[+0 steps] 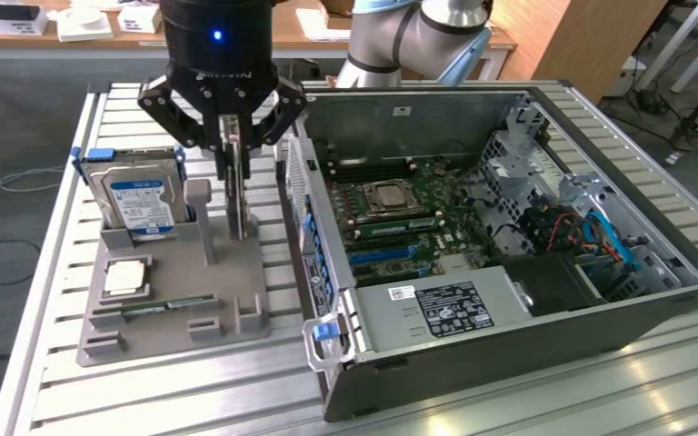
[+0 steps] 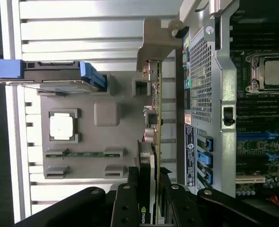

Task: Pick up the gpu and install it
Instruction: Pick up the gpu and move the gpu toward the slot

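My fingers (image 1: 236,138) are closed partway, pinching the gpu (image 1: 241,195) by its top edge, with one finger pressed on each flat face. The card stands upright on its edge and hangs straight down from my grip in the upper left of the exterior view. Its lower edge reaches the grey holder (image 1: 167,304); I cannot tell whether it rests in the slot or hangs just clear of it. In the wrist view I look along the card's thin edge to its silver bracket (image 2: 159,40) at the end away from me.

The holder lies on the slatted bench (image 1: 640,391). On the holder, near the card on the exterior view's left, a hard drive (image 1: 139,200) with a blue-and-white label stands upright. Lower in the frame a square processor chip (image 1: 124,277) lies flat in its pocket. Below that, a thin green RAM stick (image 1: 155,310) lies in a groove.

Just beside the holder, on the exterior view's right, an open computer case (image 1: 507,354) lies on its side. Inside it are the motherboard (image 1: 446,241) and a labelled power supply (image 1: 446,309). At the top of the frame, behind the case, is the grey joint of my arm (image 1: 410,36).
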`<act>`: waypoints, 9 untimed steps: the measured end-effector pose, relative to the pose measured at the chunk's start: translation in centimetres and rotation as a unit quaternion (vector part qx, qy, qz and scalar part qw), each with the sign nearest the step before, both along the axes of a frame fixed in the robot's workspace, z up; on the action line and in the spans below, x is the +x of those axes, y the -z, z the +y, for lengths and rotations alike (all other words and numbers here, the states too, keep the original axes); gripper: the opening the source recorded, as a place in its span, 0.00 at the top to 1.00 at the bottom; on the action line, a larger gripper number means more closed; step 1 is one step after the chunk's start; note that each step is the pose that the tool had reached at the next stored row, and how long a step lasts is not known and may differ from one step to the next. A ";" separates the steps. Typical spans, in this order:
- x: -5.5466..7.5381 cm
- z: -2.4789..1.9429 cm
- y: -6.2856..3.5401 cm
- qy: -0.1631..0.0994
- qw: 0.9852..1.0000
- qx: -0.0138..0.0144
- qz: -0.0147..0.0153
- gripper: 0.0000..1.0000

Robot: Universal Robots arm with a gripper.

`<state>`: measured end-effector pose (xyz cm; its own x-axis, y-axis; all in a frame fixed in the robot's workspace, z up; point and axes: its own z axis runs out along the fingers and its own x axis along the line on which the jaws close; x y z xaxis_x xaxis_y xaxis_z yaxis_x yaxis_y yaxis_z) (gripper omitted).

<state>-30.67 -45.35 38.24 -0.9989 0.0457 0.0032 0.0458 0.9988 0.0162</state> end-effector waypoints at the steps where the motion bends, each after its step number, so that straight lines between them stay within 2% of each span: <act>1: 0.0 0.00 -0.45 0.000 1.000 0.000 0.000 0.73; 9: 0.0 0.00 -4.01 0.000 1.000 0.000 0.000 0.73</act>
